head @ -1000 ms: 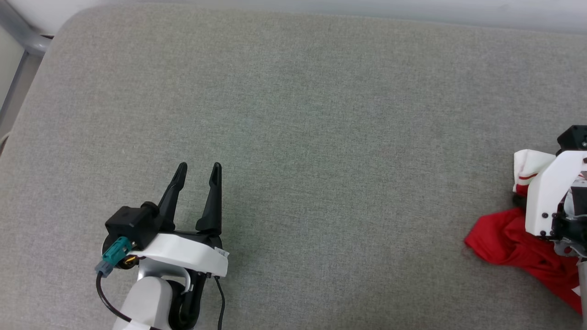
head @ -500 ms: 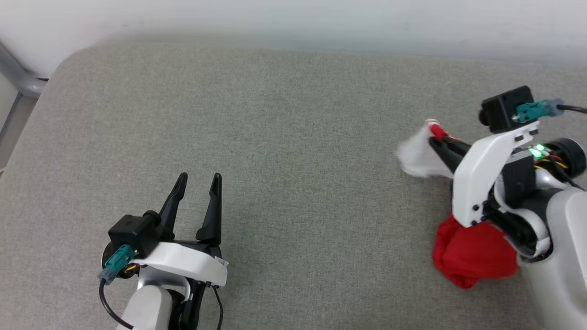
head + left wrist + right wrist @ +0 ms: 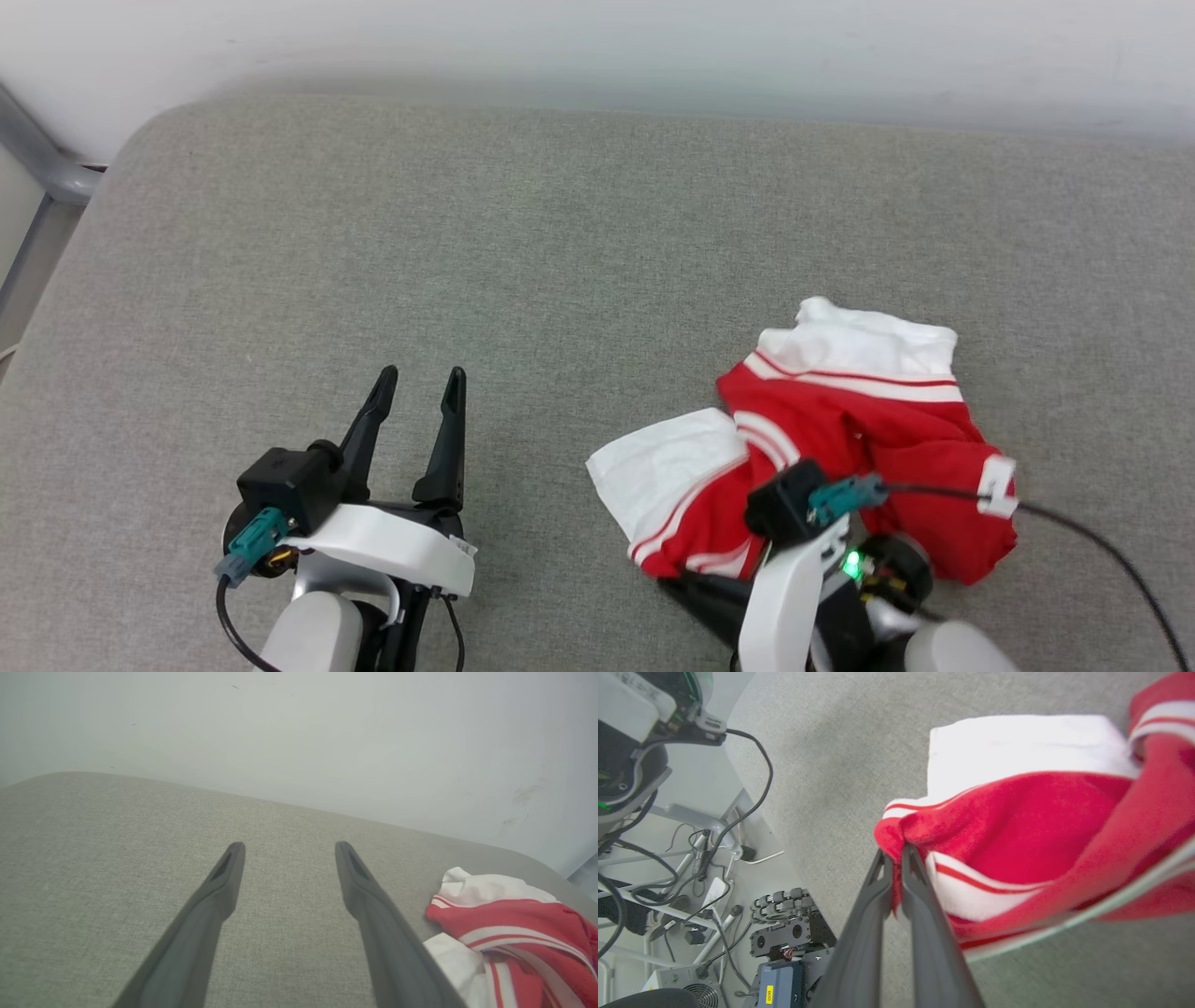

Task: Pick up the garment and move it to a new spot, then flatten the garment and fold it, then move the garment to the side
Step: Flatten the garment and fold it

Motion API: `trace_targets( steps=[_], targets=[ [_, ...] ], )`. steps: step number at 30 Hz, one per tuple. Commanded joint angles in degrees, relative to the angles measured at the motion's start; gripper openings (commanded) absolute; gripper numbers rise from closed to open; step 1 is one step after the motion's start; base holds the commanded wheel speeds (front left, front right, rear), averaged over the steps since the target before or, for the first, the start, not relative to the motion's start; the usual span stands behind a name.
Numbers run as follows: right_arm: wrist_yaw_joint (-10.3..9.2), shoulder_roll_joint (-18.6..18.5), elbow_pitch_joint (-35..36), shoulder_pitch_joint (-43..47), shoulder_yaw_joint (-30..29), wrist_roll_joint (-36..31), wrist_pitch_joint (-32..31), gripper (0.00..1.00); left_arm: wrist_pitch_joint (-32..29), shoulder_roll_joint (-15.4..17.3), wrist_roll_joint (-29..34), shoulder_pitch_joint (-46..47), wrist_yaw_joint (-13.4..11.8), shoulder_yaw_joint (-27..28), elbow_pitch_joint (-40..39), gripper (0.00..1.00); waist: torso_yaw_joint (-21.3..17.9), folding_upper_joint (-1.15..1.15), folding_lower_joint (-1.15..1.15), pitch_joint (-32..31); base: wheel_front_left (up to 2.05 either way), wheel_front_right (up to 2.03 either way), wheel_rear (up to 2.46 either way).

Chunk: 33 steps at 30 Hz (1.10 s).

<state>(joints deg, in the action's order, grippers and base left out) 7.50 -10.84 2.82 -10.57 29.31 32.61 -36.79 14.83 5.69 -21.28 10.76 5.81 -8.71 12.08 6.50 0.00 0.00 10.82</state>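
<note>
The right pincer pinches a red fold of the jersey, crumpled on the grey cushion just ahead of it; the left pincer gapes empty, well apart. Relocating seems done; next it needs spreading flat with both pincers.

Lab: loose cables, electronics beside padded table.

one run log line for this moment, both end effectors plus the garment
left end effector: open, empty, over grey surface | right end effector: shut on garment edge | garment: bunched, not yet flattened
</note>
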Motion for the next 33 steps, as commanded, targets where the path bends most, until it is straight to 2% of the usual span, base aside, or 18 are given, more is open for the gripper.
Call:
trace_targets(
  steps=[1,2,3,4,11,15,24,33],
  targets=[
    [-0.02,0.8,-0.9,1.4,0.6,0.4,1.1,0.0,0.2,0.0,-0.1,-0.4,0.0,-0.1,0.2,1.0,0.2,0.0,0.0,-0.1,0.0,0.0,0.0],
    [-0.03,1.2,-1.5,1.9,0.5,0.5,2.6,0.09,0.2,0.0,-0.2,-0.5,0.0,-0.2,0.3,1.0,0.2,0.0,0.0,-0.2,0.0,0.0,0.0],
    [-0.03,1.4,-2.0,2.4,0.4,0.3,4.0,0.49,0.2,0.0,-0.3,-0.7,0.0,-0.3,0.5,1.0,0.3,0.0,0.0,-0.6,0.0,0.0,0.0],
    [-0.02,1.6,-2.1,3.0,0.2,-0.2,6.0,1.0,0.2,0.0,-0.3,-0.9,0.0,-0.3,0.6,1.0,0.3,0.0,0.0,-0.8,0.0,0.0,0.0],
    [-0.03,2.9,1.3,4.0,-0.9,-2.8,22.2,1.0,0.0,0.5,-0.4,-2.4,-0.4,-0.6,1.6,1.0,0.1,0.0,0.0,-3.7,0.0,0.0,0.0],
    [-0.03,3.5,2.1,5.4,-4.5,-5.4,28.3,1.0,-0.3,0.8,-0.2,-3.2,-1.0,-0.7,1.2,1.0,0.0,0.0,0.0,-5.5,0.0,0.0,0.0],
    [-0.03,7.1,4.0,10.0,-21.0,-12.4,32.0,1.0,-1.1,1.4,-0.6,-4.6,-2.0,-0.7,-0.5,1.0,-0.4,0.0,0.0,-7.1,0.0,0.0,0.0],
    [-0.03,8.0,5.7,13.1,-35.0,-15.9,31.0,1.0,-2.0,2.4,-0.7,-4.7,-2.2,-0.9,-1.6,1.0,-1.9,0.0,0.0,-6.7,0.0,0.0,0.0]
  ],
)
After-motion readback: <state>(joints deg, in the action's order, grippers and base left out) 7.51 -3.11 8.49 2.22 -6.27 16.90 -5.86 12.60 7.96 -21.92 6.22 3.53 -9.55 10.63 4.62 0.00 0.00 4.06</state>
